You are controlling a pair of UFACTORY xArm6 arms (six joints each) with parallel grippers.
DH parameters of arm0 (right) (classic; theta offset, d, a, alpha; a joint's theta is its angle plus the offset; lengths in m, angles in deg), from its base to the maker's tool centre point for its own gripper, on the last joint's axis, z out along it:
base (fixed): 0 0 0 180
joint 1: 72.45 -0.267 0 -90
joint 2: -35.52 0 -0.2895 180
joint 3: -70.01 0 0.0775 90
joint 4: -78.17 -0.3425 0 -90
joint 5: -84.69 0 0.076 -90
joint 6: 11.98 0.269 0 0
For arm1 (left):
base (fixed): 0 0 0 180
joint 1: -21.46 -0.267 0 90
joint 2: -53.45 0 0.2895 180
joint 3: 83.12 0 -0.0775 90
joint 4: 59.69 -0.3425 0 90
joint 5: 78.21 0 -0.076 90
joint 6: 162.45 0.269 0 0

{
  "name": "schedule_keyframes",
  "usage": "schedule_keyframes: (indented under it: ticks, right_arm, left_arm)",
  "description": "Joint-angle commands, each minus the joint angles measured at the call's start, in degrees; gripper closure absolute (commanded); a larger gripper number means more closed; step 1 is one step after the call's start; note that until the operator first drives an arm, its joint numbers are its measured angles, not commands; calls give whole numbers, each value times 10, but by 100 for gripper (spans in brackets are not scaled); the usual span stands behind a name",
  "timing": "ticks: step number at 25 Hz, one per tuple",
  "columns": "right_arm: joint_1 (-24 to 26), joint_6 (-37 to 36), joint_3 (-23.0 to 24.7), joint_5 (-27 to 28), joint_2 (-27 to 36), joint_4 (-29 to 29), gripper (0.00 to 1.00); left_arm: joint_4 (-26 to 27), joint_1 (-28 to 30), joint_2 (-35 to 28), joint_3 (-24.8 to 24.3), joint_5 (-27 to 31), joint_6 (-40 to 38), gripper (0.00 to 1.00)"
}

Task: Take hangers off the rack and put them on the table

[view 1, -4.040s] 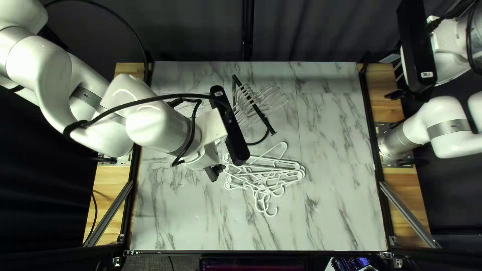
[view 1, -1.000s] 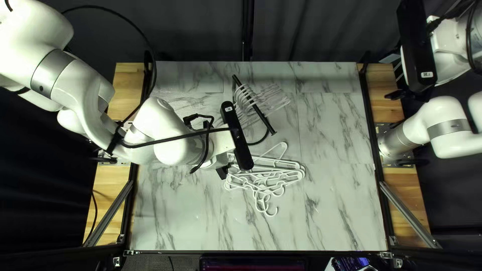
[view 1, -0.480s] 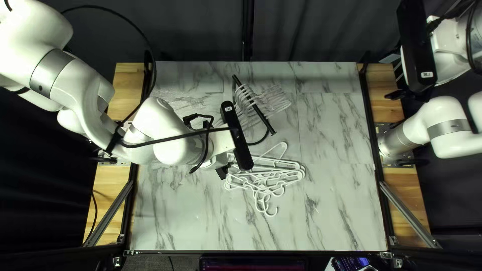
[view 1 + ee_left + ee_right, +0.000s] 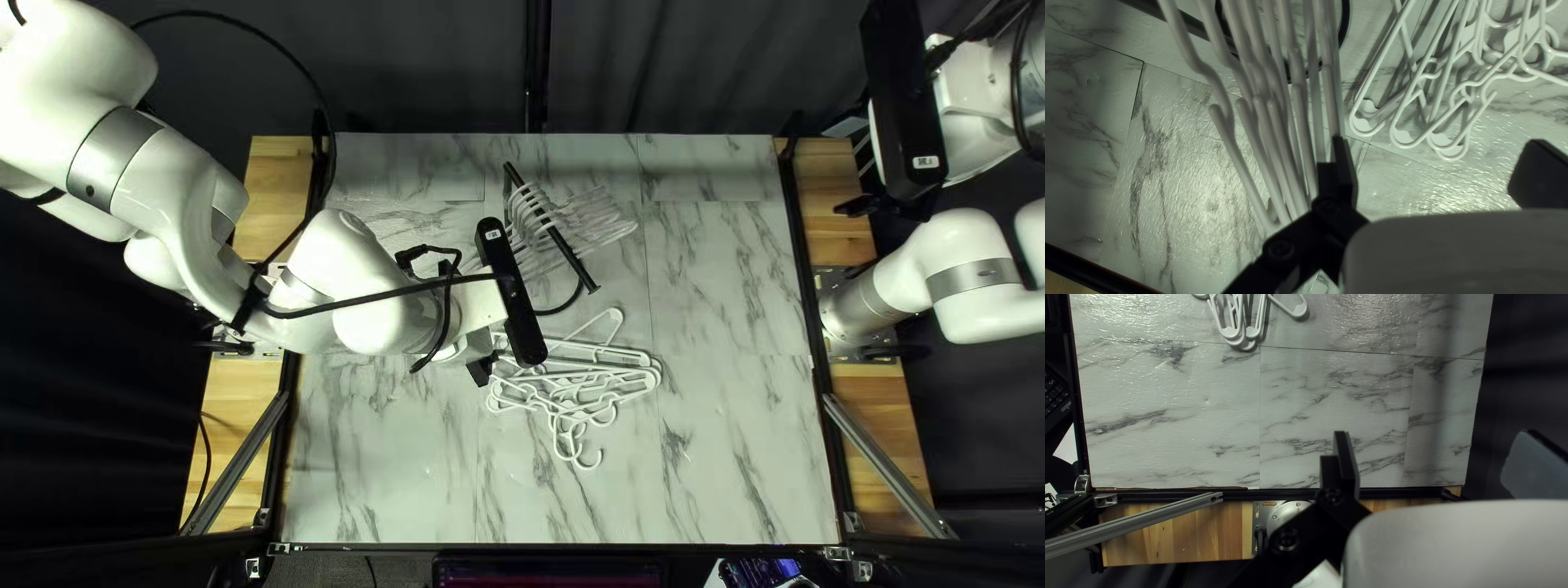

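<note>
The black rack [image 4: 567,256] stands in the table's far half, several white hangers [image 4: 593,221] on its bar. My left gripper [image 4: 486,367] is between rack and table pile, at the left edge of the loose white hangers [image 4: 577,381]. In the left wrist view my left gripper [image 4: 1437,144] is open; one finger is against or right beside the outermost of the hanging hangers [image 4: 1246,125], and no hanger is gripped. The loose hangers [image 4: 1426,103] lie beyond the gap. At the right of the top left view is my right gripper [image 4: 860,205]; it is open and empty in its wrist view [image 4: 1438,436].
A black curved rod [image 4: 561,309] of the rack's base rests on the table [image 4: 718,436]. My left arm reaches over the table's left part, a black cable looping along it. My right arm stays beyond the right edge. Black rails [image 4: 285,436] border the table.
Since the earliest frame my left gripper has shifted slightly right, its arm refolding. The lower ends of the hanging hangers have swung a little to the right. The right arm is unmoved.
</note>
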Motion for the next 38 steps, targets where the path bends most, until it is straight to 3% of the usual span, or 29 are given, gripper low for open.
schedule_keyframes:
  ticks: [1, 18, 38]
  right_arm:
    - [0, 0, 0, 0, 0, 0, 0]
    - [0, 0, 0, 0, 0, 0, 0]
    - [0, 0, 0, 0, 0, 0, 0]
  left_arm:
    - [-1, 1, -9, -5, 6, -1, 0]
    - [-3, 1, -14, 13, 31, 13, 0]
    - [1, -25, -24, -17, -3, 33, 0]
